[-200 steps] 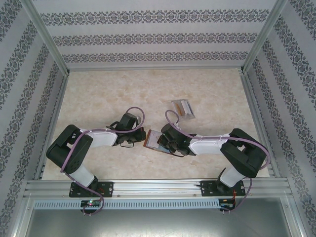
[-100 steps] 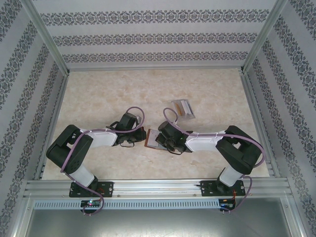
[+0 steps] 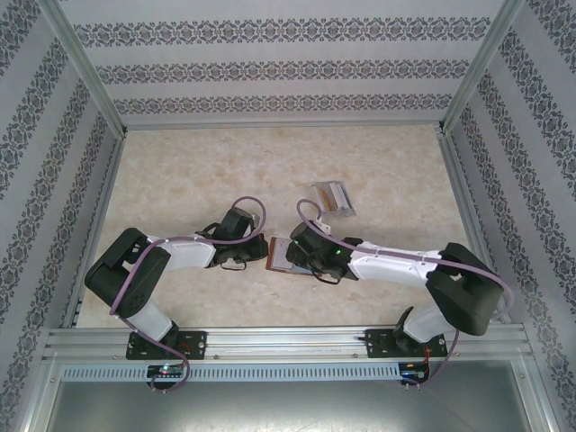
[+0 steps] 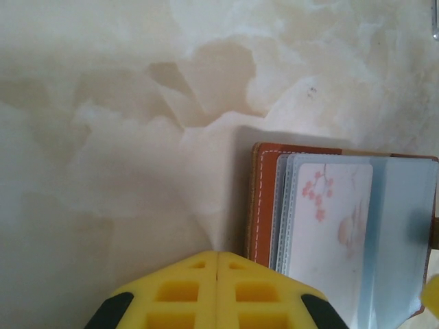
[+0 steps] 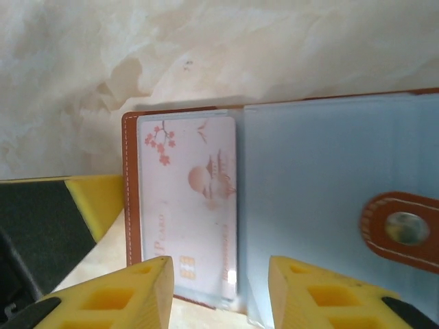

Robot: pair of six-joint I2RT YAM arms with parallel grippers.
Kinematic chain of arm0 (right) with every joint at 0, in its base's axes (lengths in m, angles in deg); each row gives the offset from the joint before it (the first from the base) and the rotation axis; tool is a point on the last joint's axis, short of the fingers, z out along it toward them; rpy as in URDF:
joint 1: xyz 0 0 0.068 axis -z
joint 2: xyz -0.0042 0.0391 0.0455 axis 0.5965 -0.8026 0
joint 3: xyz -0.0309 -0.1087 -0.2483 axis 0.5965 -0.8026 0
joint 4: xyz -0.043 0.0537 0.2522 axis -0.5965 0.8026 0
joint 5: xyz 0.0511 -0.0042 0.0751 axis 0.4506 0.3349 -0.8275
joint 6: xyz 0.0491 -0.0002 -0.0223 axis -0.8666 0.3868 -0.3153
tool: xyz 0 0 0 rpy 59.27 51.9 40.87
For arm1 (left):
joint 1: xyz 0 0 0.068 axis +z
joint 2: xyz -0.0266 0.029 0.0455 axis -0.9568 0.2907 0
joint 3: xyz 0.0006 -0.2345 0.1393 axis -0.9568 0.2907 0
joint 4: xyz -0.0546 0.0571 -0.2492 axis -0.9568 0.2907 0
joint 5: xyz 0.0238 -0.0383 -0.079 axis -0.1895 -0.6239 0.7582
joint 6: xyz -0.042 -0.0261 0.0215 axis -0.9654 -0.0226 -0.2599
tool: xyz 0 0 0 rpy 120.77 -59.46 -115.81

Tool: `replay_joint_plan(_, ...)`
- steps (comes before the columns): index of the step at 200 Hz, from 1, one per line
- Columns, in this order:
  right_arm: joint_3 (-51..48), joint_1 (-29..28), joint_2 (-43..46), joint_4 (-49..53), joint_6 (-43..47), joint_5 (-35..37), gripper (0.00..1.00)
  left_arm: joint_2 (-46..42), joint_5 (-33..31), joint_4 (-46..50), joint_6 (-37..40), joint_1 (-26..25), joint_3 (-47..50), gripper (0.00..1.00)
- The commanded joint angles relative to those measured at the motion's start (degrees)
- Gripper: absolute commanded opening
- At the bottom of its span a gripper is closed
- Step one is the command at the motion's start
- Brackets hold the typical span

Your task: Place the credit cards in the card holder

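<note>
The holder (image 5: 129,205) lies open on the desk (image 5: 274,48), with a card (image 5: 188,205) in its clear sleeve. The right fingers (image 5: 137,295) stand apart beside the card's end; the left fingers (image 4: 192,291) are closed and empty. The card looks thin, stiff and slippery, so better pinch its short edge.

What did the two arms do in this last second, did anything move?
The right arm swung its elbow out to the right and stretched flatter; the right tool stayed over the open wallet, its fingers now apart over the card tucked inside. The left tool, shut, the wallet and the grey rack stayed put.
</note>
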Motion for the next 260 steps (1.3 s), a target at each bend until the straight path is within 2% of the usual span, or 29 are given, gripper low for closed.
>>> replay_joint_plan(1,-2.1,-0.2,3.3,7.6,1.4,5.4,0.44,-0.1,-0.9,1.5,-0.3,-0.6,-0.4,0.06)
replay_joint_plan(18,-3.3,-0.1,4.4,7.8,1.3,5.7,0.49,0.0,-0.9,1.9,0.1,-0.6,-0.7,0.06)
replay_joint_plan(41,-4.2,1.0,3.2,4.9,2.0,3.1,0.49,0.2,-0.8,1.3,-0.1,-0.6,-0.4,0.07)
replay_joint_plan(116,-1.3,0.8,-3.3,1.5,4.1,1.5,0.33,0.6,-0.5,1.2,0.0,-0.6,-0.5,0.07)
replay_joint_plan(174,-1.0,0.0,-3.1,1.2,4.5,2.5,0.27,1.5,-0.5,1.2,0.1,-0.6,-0.9,0.07)
replay_joint_plan(204,-1.4,0.0,-3.2,-0.1,4.7,2.1,0.17,1.7,0.0,0.8,-0.1,-0.6,-0.8,0.07)
replay_joint_plan(260,-1.9,-0.3,-1.0,-1.7,5.9,2.4,0.22,1.9,0.0,1.5,0.4,-0.6,-1.3,0.07)
